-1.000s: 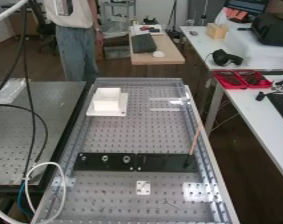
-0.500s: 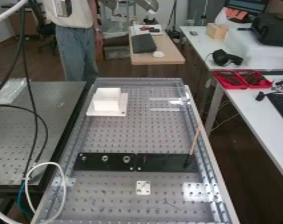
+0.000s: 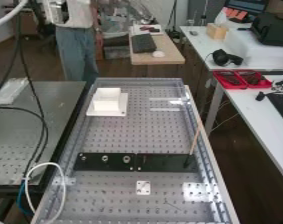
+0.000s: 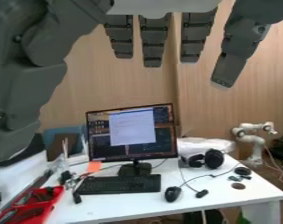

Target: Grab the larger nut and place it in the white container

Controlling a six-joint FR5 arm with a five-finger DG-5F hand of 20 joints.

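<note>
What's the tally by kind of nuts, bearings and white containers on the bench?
Nuts: 2, smaller nut and larger nut
Bearing: 1
White container: 1
Total: 4

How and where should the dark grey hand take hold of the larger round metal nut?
Pinching the outer rim of the larger round metal nut from above looks best, the hand closing on its near and far sides. It stands on the flat black bar, between the smaller metal nut and the round metal bearing, so the other two sides likely leave less room.
</note>
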